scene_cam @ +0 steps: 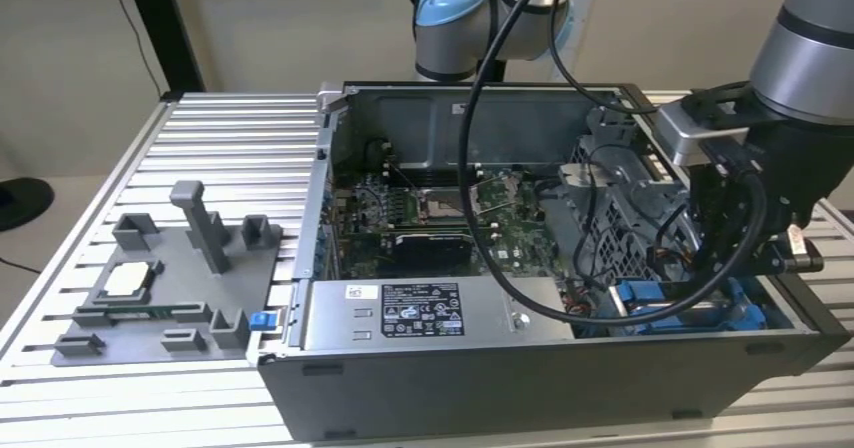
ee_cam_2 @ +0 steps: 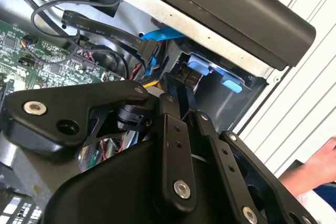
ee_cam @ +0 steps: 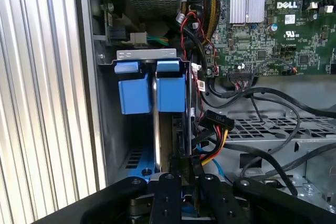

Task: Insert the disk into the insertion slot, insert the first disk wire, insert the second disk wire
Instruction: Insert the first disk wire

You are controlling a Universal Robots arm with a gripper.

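On the exterior view's left, the worktop [scene_cam: 227,128] gives me free room. The case [scene_cam: 534,388] wall crowds the right corner, where my gripper [ee_cam_2: 184,109] hangs, jaws pinched on a black plug [ee_cam_2: 187,85]. The disk [ee_cam: 170,94] sits in the slot [ee_cam: 147,55], long axis along that wall.

A robotics lab: opened computer case [scene_cam: 534,378] on a slatted aluminium bench [scene_cam: 227,138] (jig [scene_cam: 200,283] alongside).

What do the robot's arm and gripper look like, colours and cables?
The arm is a silver-grey tube with a light blue joint cap; black cables loop from it. The gripper is matte black linkage bars with silver screws.
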